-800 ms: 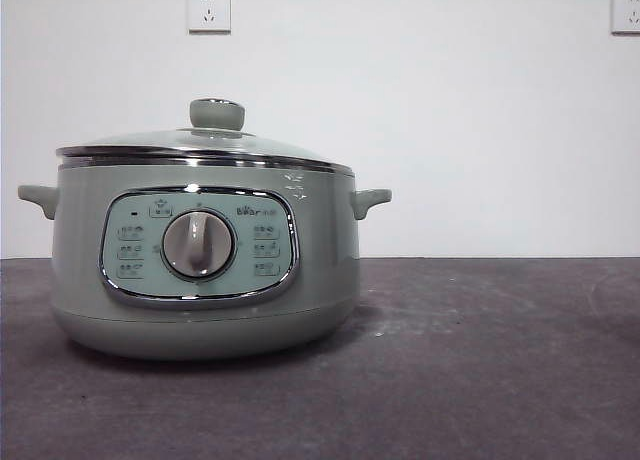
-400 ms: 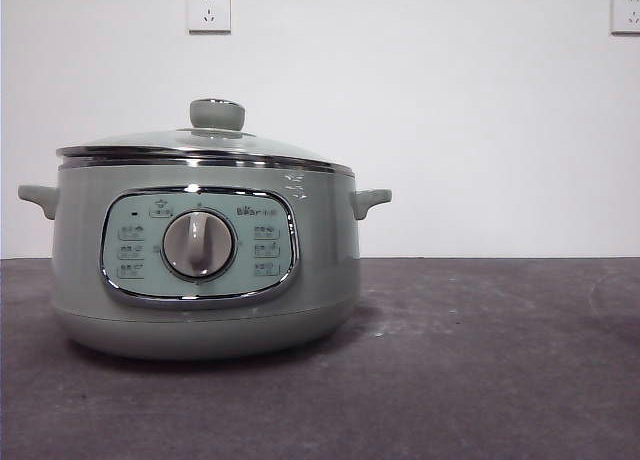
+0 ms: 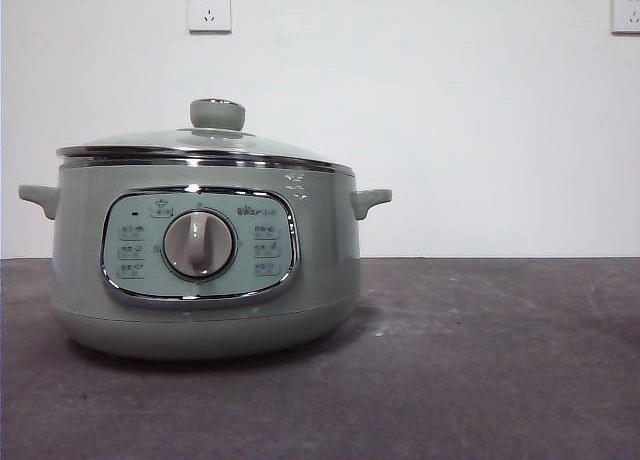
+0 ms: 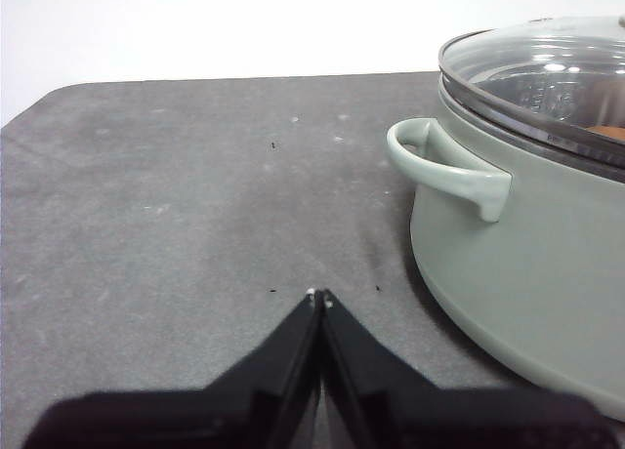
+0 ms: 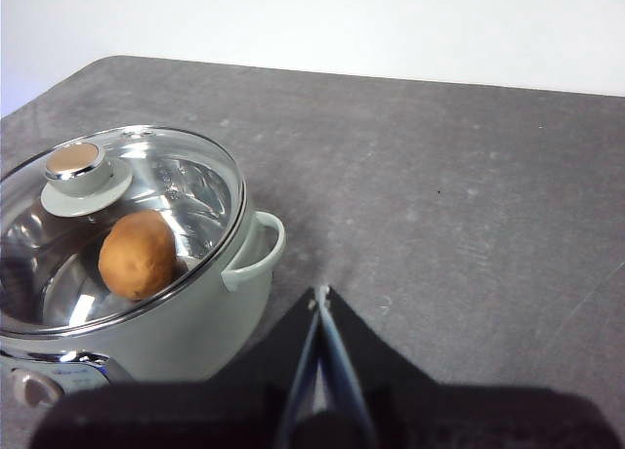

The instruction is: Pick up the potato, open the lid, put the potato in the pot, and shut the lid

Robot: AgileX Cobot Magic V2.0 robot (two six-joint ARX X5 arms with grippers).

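Observation:
The pale grey-green pot (image 3: 205, 260) stands on the dark table at the left, and the clear glass lid (image 3: 205, 145) with its round knob (image 3: 217, 113) rests closed on it. Through the lid (image 5: 117, 224) I see the orange-brown potato (image 5: 138, 255) lying inside the pot (image 5: 195, 322). My right gripper (image 5: 320, 293) is shut and empty, hanging above the table beside the pot's side handle (image 5: 256, 252). On the other side, my left gripper (image 4: 318, 297) is shut and empty, apart from the pot (image 4: 527, 254) and its handle (image 4: 449, 166).
Two wall sockets (image 3: 209, 9) (image 3: 626, 10) sit on the white wall behind. The dark table (image 3: 480, 360) stretches bare to the right of the pot. No arm shows in the front view.

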